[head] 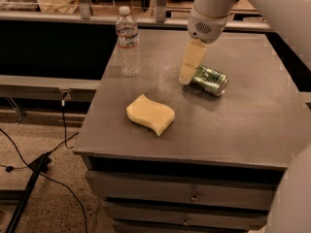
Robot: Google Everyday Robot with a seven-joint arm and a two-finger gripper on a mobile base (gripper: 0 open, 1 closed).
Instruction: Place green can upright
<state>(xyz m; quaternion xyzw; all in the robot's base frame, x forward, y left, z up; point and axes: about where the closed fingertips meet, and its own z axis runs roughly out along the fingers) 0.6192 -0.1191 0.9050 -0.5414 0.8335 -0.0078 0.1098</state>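
The green can (210, 80) lies on its side on the grey table (243, 125), right of the middle, with pale markings on its body. My gripper (187, 74) hangs down from the white arm at the top of the view. Its pale fingers (192, 59) are still well above the table at the can's left end and hide that end. The gripper holds nothing that I can see.
A clear water bottle (128, 41) with a white cap stands upright at the back left. A yellow sponge (150, 114) lies in front of the middle. Drawers sit under the table's front edge. Cables and a stand leg lie on the floor at left.
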